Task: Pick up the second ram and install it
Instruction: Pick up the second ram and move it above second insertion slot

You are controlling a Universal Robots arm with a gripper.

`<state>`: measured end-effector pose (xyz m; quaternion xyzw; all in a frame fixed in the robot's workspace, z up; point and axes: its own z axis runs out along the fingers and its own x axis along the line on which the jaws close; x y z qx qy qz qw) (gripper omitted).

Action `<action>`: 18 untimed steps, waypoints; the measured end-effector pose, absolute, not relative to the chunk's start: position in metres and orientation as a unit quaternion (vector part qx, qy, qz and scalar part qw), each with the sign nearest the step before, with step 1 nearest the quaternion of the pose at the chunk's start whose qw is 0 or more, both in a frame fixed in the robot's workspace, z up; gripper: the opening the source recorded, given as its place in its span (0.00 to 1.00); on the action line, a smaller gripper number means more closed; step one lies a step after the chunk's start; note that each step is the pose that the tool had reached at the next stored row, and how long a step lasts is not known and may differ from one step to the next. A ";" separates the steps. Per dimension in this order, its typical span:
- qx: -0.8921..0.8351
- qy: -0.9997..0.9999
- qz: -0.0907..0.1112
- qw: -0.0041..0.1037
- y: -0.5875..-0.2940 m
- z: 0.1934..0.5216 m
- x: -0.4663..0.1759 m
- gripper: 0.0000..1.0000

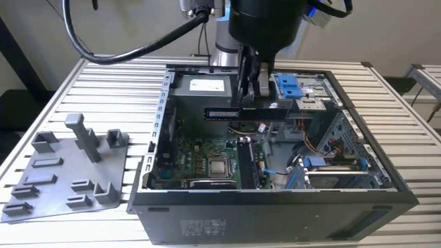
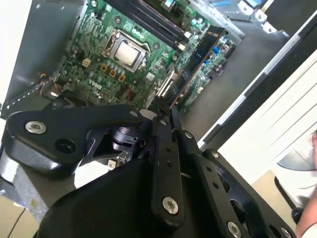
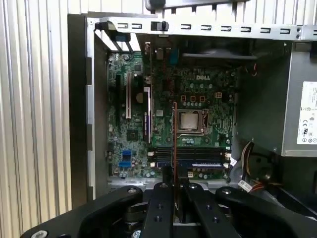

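Your claw [image 1: 252,106] is clamped on the second ram [image 1: 220,113], pinching it near the middle of its length. In the exterior view the stick hangs above the open computer case [image 1: 276,217], clear of the motherboard [image 1: 186,155] below it. Its long axis lies level and runs across that view, one end toward the exterior view's left and the other toward its right. A broad face is turned to the camera, and both ends stick out past the fingers.

Look lower in the case and you find the memory slots [image 1: 246,163], just beside the processor [image 1: 219,166] on the exterior view's right. They run from the near side of the case toward the far side, so the stick you hold lies crosswise to them.

In the first wrist view you see the stick [image 3: 174,144] edge-on — a thin reddish line reaching out from the claw [image 3: 174,186]. It crosses the slots [image 3: 190,156] at about a right angle and passes just beside the processor [image 3: 192,120].

In the second wrist view the claw [image 2: 163,115] has its fingers drawn tight together on the stick [image 2: 195,64]. There it shows as a dark edge with a copper-coloured strip, slanting away over the board [image 2: 89,54].

The blue drive clips [image 1: 293,85] sit in the case near the claw, on the exterior view's right. The grey tray [image 1: 69,175] lies on the bench [image 1: 103,72] at the exterior view's left — well apart from the claw.
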<state>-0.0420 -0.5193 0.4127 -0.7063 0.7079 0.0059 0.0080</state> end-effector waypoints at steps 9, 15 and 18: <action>-0.706 0.708 0.006 0.008 -0.519 0.413 -0.004 0.14; -0.706 0.708 0.006 0.008 -0.519 0.413 0.006 0.14; -0.706 0.708 0.006 0.008 -0.519 0.413 0.006 0.14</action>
